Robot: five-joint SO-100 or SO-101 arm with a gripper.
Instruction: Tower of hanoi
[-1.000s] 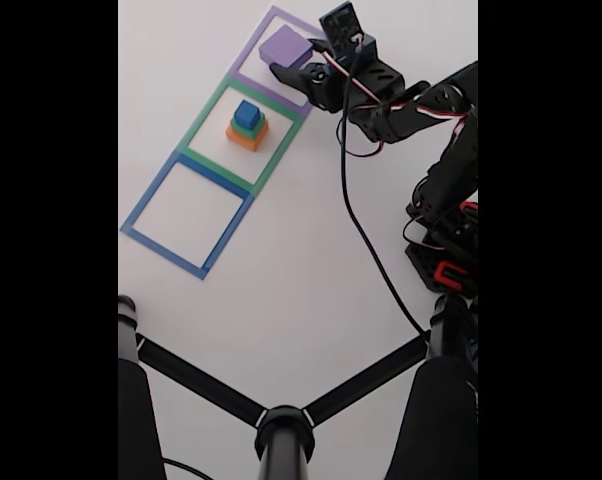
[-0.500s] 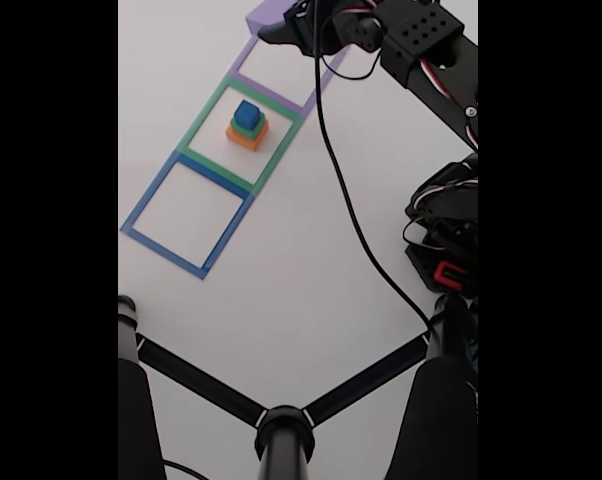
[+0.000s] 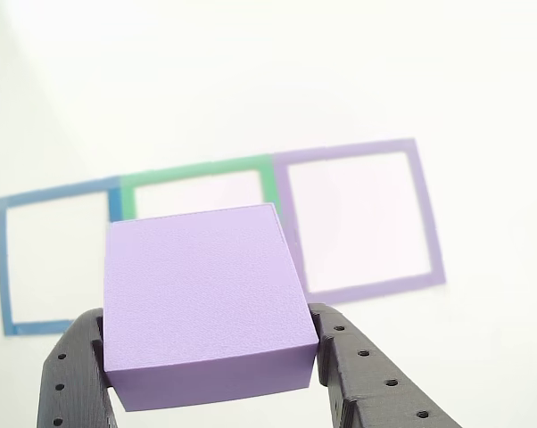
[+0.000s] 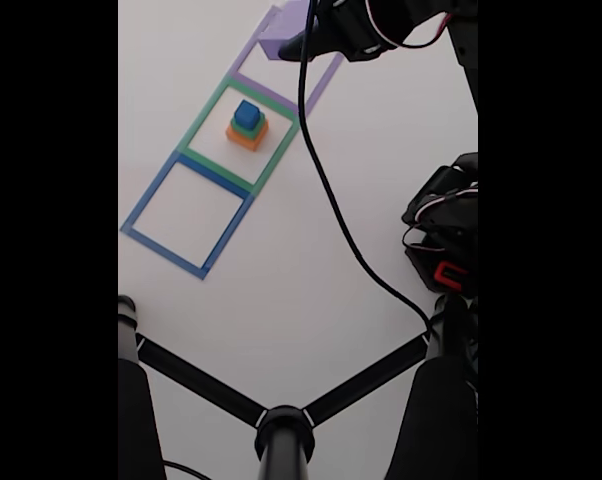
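Right now I see the white counter [image 4: 311, 270] spread across both views, with three tape squares laid in a row on it. In the fixed view the row runs diagonally from the lower left up to the top centre: the blue outline [image 4: 186, 215] lowest, the green outline [image 4: 243, 135] in the middle, the purple outline [image 4: 326, 75] at the top. In the other view the same squares lie side by side, blue [image 3: 5, 267] at the left, green [image 3: 268, 183] in the centre, purple [image 3: 429, 232] at the right.

My arm [image 4: 451, 230] rises along the right edge of the fixed view and reaches over the top of the frame, a black cable hanging from it down across the counter.

The purple block [image 3: 202, 299] sits low and centre in the other view, squeezed between the two dark perforated fingers [image 3: 367, 374] of the gripper [image 3: 206, 357], one finger pressed on each side face. So the jaws are closed around it, and it covers the lower part of the green outline from this angle. In the fixed view the purple block [image 4: 286, 30] shows at the top edge, just left of the dark gripper body; how high it sits I cannot tell.

Inside the green outline stands a small stack: the orange block [image 4: 246, 138] at the bottom, the green block [image 4: 247, 128] on it, and the blue cube [image 4: 247, 114] on top.
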